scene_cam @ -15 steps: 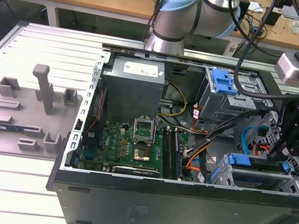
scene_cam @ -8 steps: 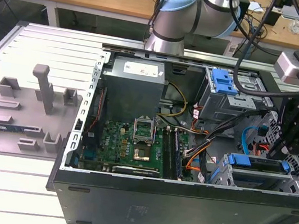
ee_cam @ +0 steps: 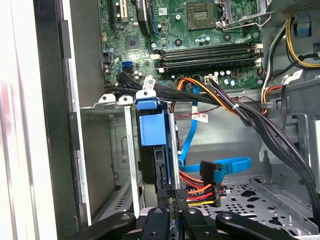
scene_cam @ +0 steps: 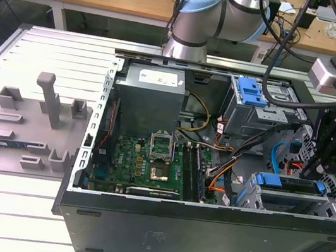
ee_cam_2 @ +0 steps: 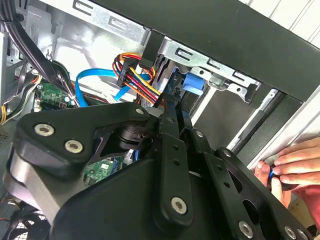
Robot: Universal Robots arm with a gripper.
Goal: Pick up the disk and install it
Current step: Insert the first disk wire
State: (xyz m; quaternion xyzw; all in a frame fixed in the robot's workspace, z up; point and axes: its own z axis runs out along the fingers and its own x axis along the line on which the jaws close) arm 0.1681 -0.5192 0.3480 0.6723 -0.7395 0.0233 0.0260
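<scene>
Black tool (ee_cam: pixel 172 216) seems clamped on the disk (ee_cam: pixel 150 127) — 4 o'clock in the exterior view; nearby cables (ee_cam: pixel 200 192) could snag, tilting it.

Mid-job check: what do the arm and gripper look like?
The arm has silver-grey rounded joints with light blue caps and black cables alongside. The gripper is matte black, built of jointed bars with silver screws and white lettering.

Bright, even room light. Worktop (scene_cam: pixel 5 228) glares white; computer case (scene_cam: pixel 203 227) interior dimmer, its metal wall (ee_cam_2: pixel 70 45) washed out in the second wrist view.
</scene>
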